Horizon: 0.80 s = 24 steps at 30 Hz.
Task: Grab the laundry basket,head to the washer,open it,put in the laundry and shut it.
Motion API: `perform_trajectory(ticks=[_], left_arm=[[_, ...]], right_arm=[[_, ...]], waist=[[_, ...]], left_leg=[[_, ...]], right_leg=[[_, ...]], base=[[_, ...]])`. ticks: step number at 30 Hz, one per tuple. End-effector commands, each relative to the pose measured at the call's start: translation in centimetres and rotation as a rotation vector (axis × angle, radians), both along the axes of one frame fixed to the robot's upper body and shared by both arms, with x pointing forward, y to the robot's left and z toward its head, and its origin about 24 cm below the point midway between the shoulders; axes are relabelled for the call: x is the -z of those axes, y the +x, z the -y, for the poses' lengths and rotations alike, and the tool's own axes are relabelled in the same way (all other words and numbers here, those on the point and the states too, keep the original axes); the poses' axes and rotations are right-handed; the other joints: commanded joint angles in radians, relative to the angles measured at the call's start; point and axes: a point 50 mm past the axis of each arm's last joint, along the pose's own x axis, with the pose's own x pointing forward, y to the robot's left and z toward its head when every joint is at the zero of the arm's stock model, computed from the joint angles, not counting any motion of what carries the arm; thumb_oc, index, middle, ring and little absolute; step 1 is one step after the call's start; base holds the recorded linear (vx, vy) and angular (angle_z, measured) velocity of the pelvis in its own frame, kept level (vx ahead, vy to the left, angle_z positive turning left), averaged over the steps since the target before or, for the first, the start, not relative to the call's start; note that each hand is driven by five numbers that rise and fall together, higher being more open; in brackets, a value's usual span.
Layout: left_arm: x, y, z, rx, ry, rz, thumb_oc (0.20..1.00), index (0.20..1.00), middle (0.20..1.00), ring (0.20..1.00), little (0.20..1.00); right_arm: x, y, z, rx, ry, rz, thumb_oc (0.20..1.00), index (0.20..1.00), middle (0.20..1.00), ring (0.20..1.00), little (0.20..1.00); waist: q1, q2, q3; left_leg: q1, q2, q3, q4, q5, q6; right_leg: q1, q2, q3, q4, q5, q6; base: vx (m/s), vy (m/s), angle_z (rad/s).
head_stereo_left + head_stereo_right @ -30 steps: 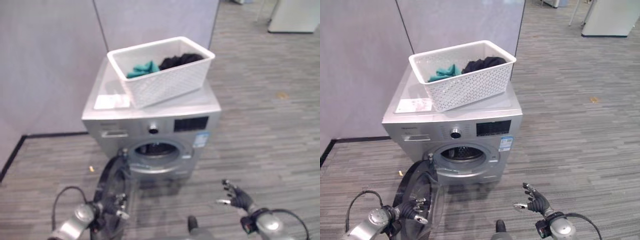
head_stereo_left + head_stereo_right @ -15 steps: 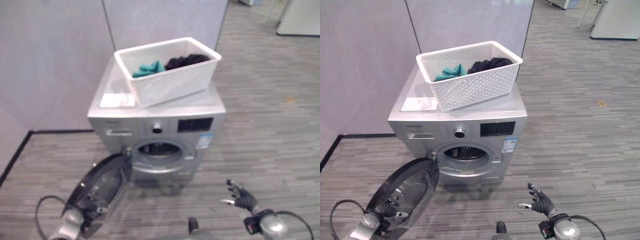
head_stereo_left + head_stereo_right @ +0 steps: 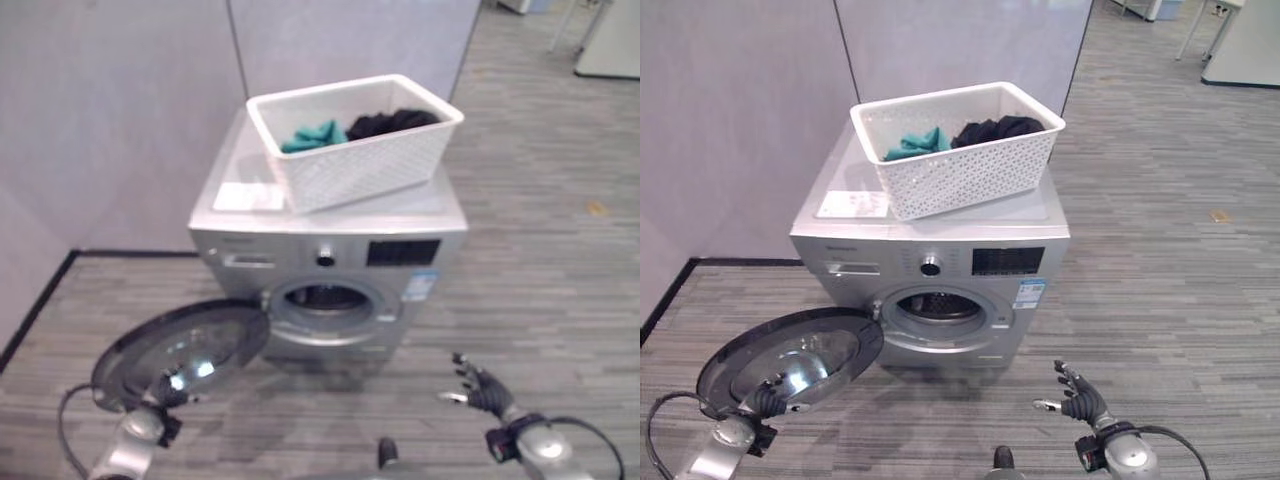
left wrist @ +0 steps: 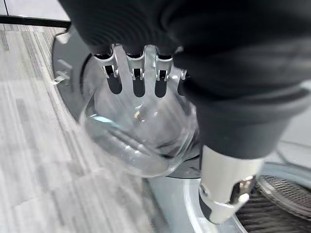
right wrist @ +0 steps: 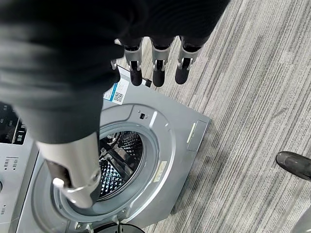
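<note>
Left hand [image 3: 768, 400] low at the far left, at the outer edge of the washer door [image 3: 790, 362] — fingers straight in the left wrist view, reaching over the glass bowl of the door, thumb standing apart; I read it as relaxed and pushing, not clamped, though whether it touches the door just now I cannot tell. The door hangs swung wide on its hinge at the left of the drum opening [image 3: 940, 308], which shows dark and clear. Above, the washer [image 3: 930, 235] carries the white laundry basket [image 3: 960, 150] on its flat top, set at an angle, with a teal cloth [image 3: 912, 143] and dark clothes [image 3: 1000, 127] still inside. A pale sheet [image 3: 852, 204] lies on the top just beside the basket. Right hand [image 3: 1076, 395] low at the right, fingers spread and holding nothing, well apart from the machine. Step in hand, as I judge it: opening, near done. Next calls for a hand up to the basket, a pinch on the cloth, and a carry down into the drum — the door must stay clear of the path. Floor is grey striped carpet; plain grey partition panels stand behind the washer, with open floor off to the right.
</note>
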Motion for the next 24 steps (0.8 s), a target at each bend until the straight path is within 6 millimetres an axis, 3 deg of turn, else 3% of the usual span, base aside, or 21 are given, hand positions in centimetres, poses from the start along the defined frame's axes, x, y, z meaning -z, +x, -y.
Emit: perform_trajectory(ticks=[1,5,13,17,21,22,24], left_arm=[[-4.1,3.1,-2.5,-0.027,0.107,0.202,1.000,1.000,1.000,1.000,1.000],[-4.8,3.4,-2.2,-0.036,0.086,0.267,1.000,1.000,1.000,1.000,1.000],[-5.6,2.4,-1.2,-0.091,-0.038,0.400,1.000,1.000,1.000,1.000,1.000],[-5.7,2.0,-0.9,-0.113,-0.089,0.434,1.000,1.000,1.000,1.000,1.000],[-6.1,2.3,-0.7,-0.111,-0.102,0.466,1.000,1.000,1.000,1.000,1.000],[-6.2,2.5,-0.7,-0.114,-0.101,0.474,1.000,1.000,1.000,1.000,1.000],[-6.3,2.9,-0.5,-0.112,-0.104,0.484,1.000,1.000,1.000,1.000,1.000]], right_arm=[[-2.5,2.0,-0.8,0.018,0.032,0.185,1.000,1.000,1.000,1.000,1.000],[-2.7,2.0,-0.5,0.060,0.047,0.215,1.000,1.000,1.000,1.000,1.000],[-5.3,2.1,2.9,0.411,0.083,0.438,1.000,1.000,1.000,1.000,1.000],[-9.8,2.5,5.8,0.529,-0.061,0.666,1.000,1.000,1.000,1.000,1.000],[-14.5,3.3,7.2,0.615,-0.169,0.910,1.000,1.000,1.000,1.000,1.000],[-16.9,3.6,7.3,0.627,-0.218,1.032,1.000,1.000,1.000,1.000,1.000],[-17.7,3.8,7.2,0.631,-0.227,1.079,1.000,1.000,1.000,1.000,1.000]], waist=[[0.007,-0.042,0.021],[0.008,-0.043,0.023],[0.008,-0.041,0.016],[0.012,-0.045,0.008],[0.021,-0.049,-0.003],[0.026,-0.053,-0.009],[0.029,-0.052,-0.006]], left_leg=[[-0.047,-0.038,-0.018,0.068,-0.085,0.091],[-0.051,-0.041,-0.023,0.064,-0.082,0.091],[-0.055,-0.041,-0.030,0.062,-0.082,0.096],[-0.059,-0.041,-0.036,0.069,-0.089,0.102],[-0.069,-0.042,-0.046,0.078,-0.096,0.107],[-0.070,-0.039,-0.055,0.084,-0.098,0.109],[-0.074,-0.036,-0.061,0.090,-0.100,0.108]], right_leg=[[0.020,-0.055,-0.004,0.041,-0.142,0.024],[0.021,-0.056,-0.011,0.039,-0.141,0.025],[0.026,-0.056,-0.021,0.037,-0.140,0.023],[0.029,-0.056,-0.026,0.042,-0.143,0.021],[0.026,-0.055,-0.028,0.052,-0.148,0.020],[0.027,-0.050,-0.024,0.060,-0.156,0.017],[0.025,-0.047,-0.024,0.068,-0.163,0.013]], base=[[0.00,0.005,0.06],[-0.01,0.004,0.09],[0.00,0.010,0.02],[0.00,0.000,0.00],[0.00,0.000,0.00],[0.00,0.000,0.00],[0.00,0.000,0.00]])
